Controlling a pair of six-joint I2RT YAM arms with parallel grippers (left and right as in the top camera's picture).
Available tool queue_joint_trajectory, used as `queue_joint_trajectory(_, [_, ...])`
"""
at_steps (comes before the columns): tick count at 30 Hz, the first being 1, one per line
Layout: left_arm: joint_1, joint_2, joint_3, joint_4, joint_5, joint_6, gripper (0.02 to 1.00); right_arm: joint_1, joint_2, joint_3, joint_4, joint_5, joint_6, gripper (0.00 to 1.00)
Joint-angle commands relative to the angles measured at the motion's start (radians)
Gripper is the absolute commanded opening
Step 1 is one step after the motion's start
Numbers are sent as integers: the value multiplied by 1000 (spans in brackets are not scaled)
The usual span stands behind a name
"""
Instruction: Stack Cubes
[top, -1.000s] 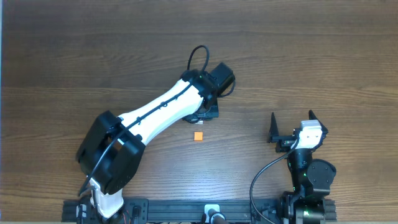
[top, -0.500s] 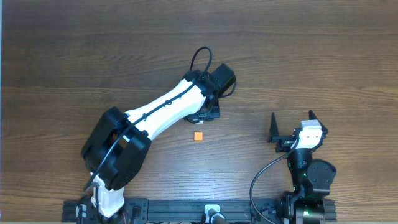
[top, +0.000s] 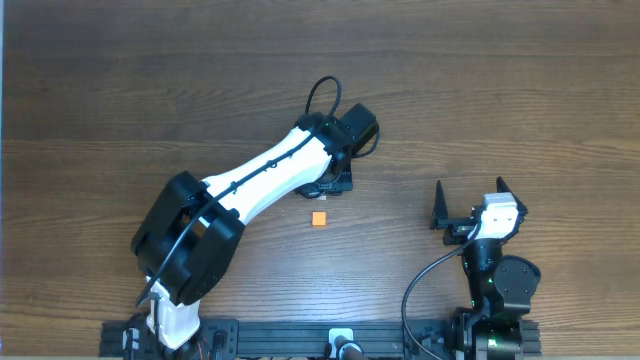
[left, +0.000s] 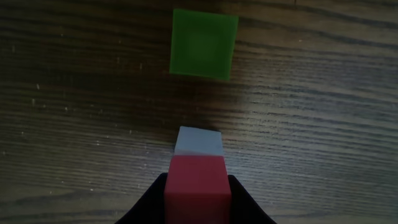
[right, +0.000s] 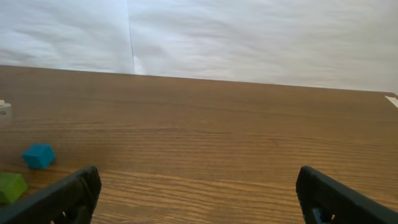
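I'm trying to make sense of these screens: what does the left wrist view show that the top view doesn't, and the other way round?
Left wrist view: a red cube gripped by the left tool, a pale cube just beyond it, and a green cube farther off. Top view: an orange cube lying alone, and the right tool, open. Shared: the wooden table and the left tool.
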Motion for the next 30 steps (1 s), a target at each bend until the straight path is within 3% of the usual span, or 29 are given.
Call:
queue_joint_trajectory(1, [5,13,2,-3,3,10,40,5,-6,-8,-1,3,-4,991])
queue_joint_trajectory(20, [10,13,-31,18,-9,-9,75,5,-6,-8,-1,3,-4,993])
queue_joint_trajectory(30, [10,13,-31,18,-9,-8,288,5,-6,-8,-1,3,-4,993])
